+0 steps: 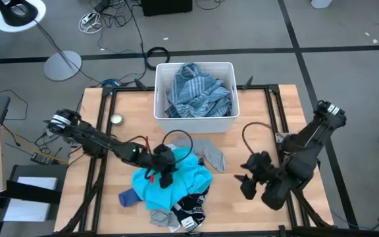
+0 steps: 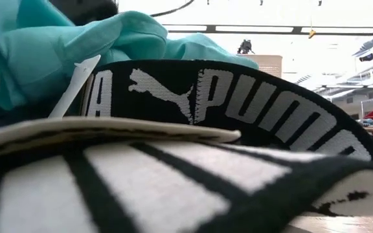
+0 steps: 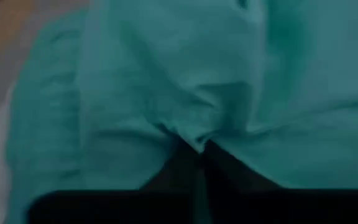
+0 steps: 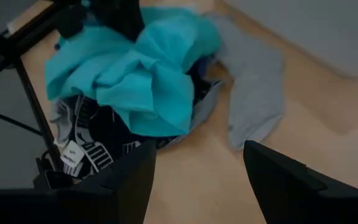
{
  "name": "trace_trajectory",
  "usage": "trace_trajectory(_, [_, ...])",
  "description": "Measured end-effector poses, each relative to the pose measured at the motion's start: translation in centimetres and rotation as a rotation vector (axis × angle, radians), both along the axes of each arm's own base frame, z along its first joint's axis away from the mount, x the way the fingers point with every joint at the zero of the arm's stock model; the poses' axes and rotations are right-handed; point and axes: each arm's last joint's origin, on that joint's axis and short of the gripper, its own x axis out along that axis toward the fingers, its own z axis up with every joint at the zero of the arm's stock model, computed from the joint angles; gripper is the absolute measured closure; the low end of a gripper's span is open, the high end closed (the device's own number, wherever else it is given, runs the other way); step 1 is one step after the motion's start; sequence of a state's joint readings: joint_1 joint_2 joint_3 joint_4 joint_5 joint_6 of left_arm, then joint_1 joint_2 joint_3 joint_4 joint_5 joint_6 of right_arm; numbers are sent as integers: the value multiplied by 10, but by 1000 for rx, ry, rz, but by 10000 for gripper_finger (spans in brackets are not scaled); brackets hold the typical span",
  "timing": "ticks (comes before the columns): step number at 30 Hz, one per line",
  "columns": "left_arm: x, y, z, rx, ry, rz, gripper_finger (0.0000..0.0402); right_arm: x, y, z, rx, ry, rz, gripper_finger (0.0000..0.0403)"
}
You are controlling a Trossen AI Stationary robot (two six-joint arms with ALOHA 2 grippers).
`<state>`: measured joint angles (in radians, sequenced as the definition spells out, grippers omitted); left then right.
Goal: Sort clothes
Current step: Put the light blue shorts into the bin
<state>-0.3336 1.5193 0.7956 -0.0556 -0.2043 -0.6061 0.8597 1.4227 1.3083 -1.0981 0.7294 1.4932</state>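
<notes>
Left gripper [image 1: 166, 160] pinching turquoise top [image 1: 176, 181], fingertips [image 3: 185, 163] buried in a crumpled fold; only wrist view shows this. Top heaped in front of white bin [image 1: 194, 118]. Right gripper [image 1: 250, 179] spread, hovering beside the heap.

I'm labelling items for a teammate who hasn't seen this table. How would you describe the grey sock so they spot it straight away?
Start at the white bin at the table's far edge. Just in front of it, the grey sock lies flat on bare wood. It is plain pale grey, beside the turquoise top, unlike the striped shirt inside the bin.
</notes>
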Motion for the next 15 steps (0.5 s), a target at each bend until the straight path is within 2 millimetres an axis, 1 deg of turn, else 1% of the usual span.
trace_trajectory(1, [2,-1,7,-7,-16,0,386,2,2,-8,17,-12,1,158])
trace_trajectory(3, [7,-2,26,-8,-47,8,395,4,5,-23,58,-20,9,158])
trace_trajectory(7, [15,-4,77,47,-79,-13,399,7,7,-51,115,-30,17,158])
trace_trajectory(11, [22,-6,140,85,-140,-41,400,8,6,-72,151,-55,11,158])
trace_trajectory(13, [22,-5,171,125,-204,-35,400,10,6,-78,179,-80,4,160])
trace_trajectory(15, [20,-2,200,211,-263,-8,400,13,6,-80,201,-103,1,161])
